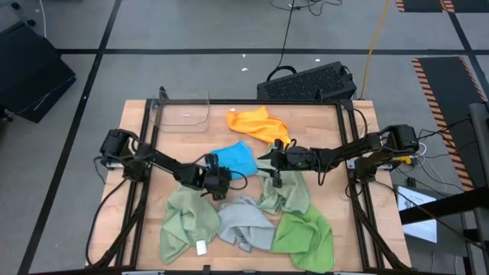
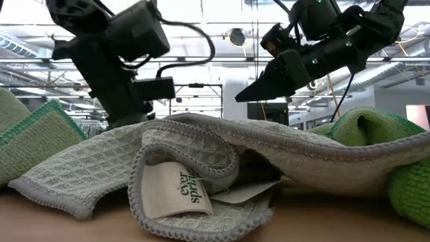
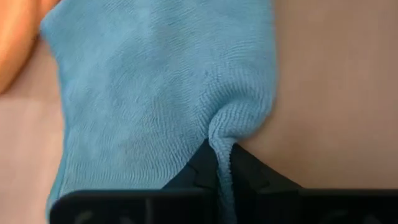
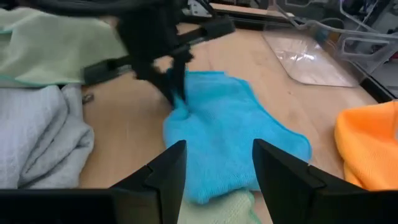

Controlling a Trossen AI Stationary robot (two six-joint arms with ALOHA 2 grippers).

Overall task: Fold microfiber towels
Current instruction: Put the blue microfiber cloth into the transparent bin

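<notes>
The bright blue towel (image 1: pixel 237 158) lies on the wooden table's middle, bunched. My left gripper (image 1: pixel 215 165) is shut on its left edge; the left wrist view (image 3: pixel 219 171) shows this close up. My right gripper (image 1: pixel 267 157) is open and empty just right of the blue towel (image 4: pixel 233 140), its fingers (image 4: pixel 166 171) apart above the towel's near side. The orange towel (image 1: pixel 258 124) lies behind. Two sage green towels (image 1: pixel 186 220) (image 1: pixel 284 195), the grey towel (image 1: pixel 244 224) and the bright green towel (image 1: pixel 306 237) lie crumpled along the near side. My left gripper pinches a small puckered fold at the blue towel's left edge (image 3: pixel 219 140) between its two fingers. The fingers come slanting down from the table's left (image 4: pixel 175 87). The rest of the towel lies slack on the table, drawn into creases toward the pinch.
A clear plastic container (image 1: pixel 183 113) stands at the table's far left corner. A black keyboard-like box (image 1: pixel 309 82) lies beyond the far edge. The grey towel with its white label (image 2: pixel 176 189) fills the low view's front. Bare wood shows left of the blue towel (image 4: pixel 124 143).
</notes>
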